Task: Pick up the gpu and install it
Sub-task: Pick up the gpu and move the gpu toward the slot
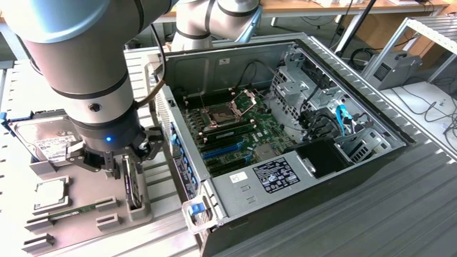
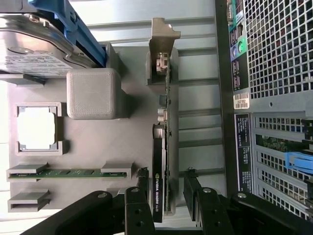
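Fingers: two, black (image 2: 139, 201), spread apart, one on each side of the gpu's cooler end; a narrow gap shows on both sides, so they clamp nothing.
Gpu: one (image 2: 159, 169); it stands on its long edge in a slot of the grey holder, with the black cooler end between the fingers and the silver bracket (image 2: 164, 44) at the end away from them.
Gpu in the exterior view: directly under the fingers (image 1: 132, 184), just beside the outer wall of the computer case.
Grey holder: one (image 2: 129, 142), lying on the ribbed worktop (image 2: 195, 93) and carrying all the loose parts.
Grey block: one (image 2: 93, 93), part of the holder, near the gpu's middle.
Memory stick: one, narrow and green (image 2: 68, 173), on edge in its own slot, apart from the gpu.
Processor chip: one, square (image 2: 37, 128), in a framed pocket farther out.
Hard drive: one, silver with a white label (image 2: 29, 46), in a blue carrier at the holder's far corner.
Computer case: one (image 1: 286, 69), on its side and open, at the exterior view's right of the holder; the motherboard (image 1: 246, 128) faces up.
Arm: one, grey (image 1: 78, 80), reaching down over the holder.
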Controlling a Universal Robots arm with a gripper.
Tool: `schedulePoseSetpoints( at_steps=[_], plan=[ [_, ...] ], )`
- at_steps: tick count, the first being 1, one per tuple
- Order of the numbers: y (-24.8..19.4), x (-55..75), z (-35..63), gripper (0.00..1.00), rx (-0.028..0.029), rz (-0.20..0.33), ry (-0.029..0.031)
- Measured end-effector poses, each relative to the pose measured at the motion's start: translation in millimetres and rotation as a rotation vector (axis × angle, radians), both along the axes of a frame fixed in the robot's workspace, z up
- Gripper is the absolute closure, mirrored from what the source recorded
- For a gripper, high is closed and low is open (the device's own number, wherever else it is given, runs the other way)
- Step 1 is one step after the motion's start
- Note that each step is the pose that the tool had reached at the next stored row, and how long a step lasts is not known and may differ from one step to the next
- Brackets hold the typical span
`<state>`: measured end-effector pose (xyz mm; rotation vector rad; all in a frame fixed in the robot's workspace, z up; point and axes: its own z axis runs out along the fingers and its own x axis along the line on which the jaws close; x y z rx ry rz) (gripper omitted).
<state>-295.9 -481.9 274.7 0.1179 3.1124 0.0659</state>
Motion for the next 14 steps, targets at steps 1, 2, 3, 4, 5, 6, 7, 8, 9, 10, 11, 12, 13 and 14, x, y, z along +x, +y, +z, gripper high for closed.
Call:
schedulePoseSetpoints(
  at_steps=[1,2,3,4,5,6,7,8,9,10,11,12,13,14],
  plan=[
    [0.0,-0.5,0.0,0.58,-0.0001,0.0,0.0001],
    [0.0,-1.2,-0.2,0.58,-0.0003,0.0,0.0],
    [0.0,-1.7,-0.2,0.58,-0.0004,0.0,0.0],
    [0.0,-2.0,-0.3,0.58,-0.0005,0.0,0.0],
    [0.0,-2.5,-0.4,0.58,-0.0007,0.0,0.0],
    [0.0,-2.9,-0.5,0.58,-0.0009,0.0,0.0001],
    [0.0,-3.2,-0.6,0.58,-0.0009,0.0,0.0],
    [0.0,-3.5,-0.7,0.58,-0.001,0.0,0.0],
    [0.0,-3.9,-0.8,0.58,-0.0012,0.0,0.0],
    [0.0,-4.1,-0.9,0.58,-0.0013,0.0,0.0],
    [0.0,-4.5,-1.0,0.58,-0.0013,0.0,0.0],
    [0.0,-5.2,-1.1,0.58,-0.0014,0.0,0.0001],
    [0.1,-5.6,-1.3,0.58,-0.0014,0.0,0.0],
    [0.3,-6.0,-1.4,0.58,-0.0015,0.0,0.0001]
  ],
)
